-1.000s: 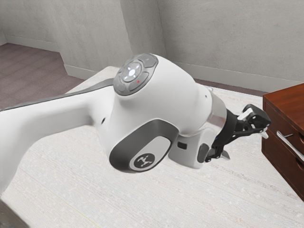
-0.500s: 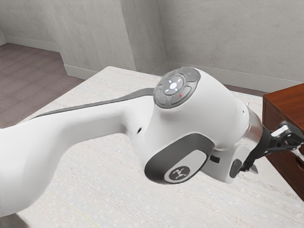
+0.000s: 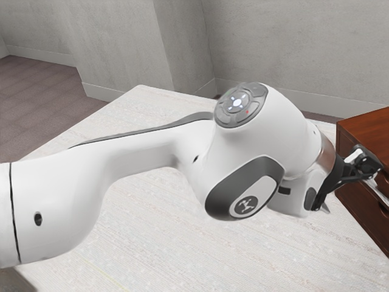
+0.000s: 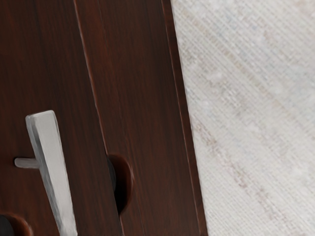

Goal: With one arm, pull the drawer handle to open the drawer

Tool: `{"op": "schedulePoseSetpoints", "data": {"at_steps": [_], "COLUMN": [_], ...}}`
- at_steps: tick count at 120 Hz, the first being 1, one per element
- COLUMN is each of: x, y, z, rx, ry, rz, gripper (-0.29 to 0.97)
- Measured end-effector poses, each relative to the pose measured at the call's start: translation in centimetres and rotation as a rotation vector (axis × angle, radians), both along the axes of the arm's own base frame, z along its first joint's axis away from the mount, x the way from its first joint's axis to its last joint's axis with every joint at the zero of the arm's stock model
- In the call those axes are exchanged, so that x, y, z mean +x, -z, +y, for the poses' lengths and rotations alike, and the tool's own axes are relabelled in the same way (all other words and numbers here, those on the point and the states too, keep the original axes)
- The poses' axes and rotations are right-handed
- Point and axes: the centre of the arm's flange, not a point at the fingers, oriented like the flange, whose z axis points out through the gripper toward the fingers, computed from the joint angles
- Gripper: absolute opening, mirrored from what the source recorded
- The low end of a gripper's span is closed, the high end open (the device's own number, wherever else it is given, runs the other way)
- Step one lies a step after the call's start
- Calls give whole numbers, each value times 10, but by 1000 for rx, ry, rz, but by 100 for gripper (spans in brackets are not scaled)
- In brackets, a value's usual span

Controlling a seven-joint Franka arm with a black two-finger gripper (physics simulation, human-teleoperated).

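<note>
Item 1, surface: pale textured table (image 3: 121, 243), running from the foreground to the far grey walls (image 3: 273, 42).

Item 2, arm (image 3: 255, 152): white, entering from the exterior view's left and reaching across the table toward its right.

Item 3, gripper (image 3: 360, 164): black, at the arm's far end, right up against the front of the cabinet (image 3: 368, 128). I cannot tell whether it is open or closed.

Item 4, handle (image 3: 380, 191): a silver bar on short posts, mounted on the dark wood drawer front (image 4: 44, 59). In the wrist view it sits just under my hand. Its long axis runs along the drawer front, and it lies just ahead of the gripper, toward the exterior view's right. By my reading, the pull must come back toward the exterior view's left, square to that bar.

Item 5, drawer: looks flush, not yet open.

Change noted: a second ago the gripper stood well apart from the cabinet; the arm has since advanced to its front.
</note>
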Motion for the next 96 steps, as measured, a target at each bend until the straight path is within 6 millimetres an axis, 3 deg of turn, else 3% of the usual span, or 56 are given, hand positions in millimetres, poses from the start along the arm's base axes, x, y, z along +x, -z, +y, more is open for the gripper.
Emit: {"op": "schedulePoseSetpoints", "data": {"at_steps": [28, 46, 57, 96], "x": [16, 24, 29, 34], "y": [17, 12, 22, 37], "z": [-1, -4, -5, -4], "rx": [-6, -22, -20, -16], "ry": [-18, -21, -24, -34], "rz": [14, -7, 3, 19], "gripper": [68, 68, 68, 68]}}
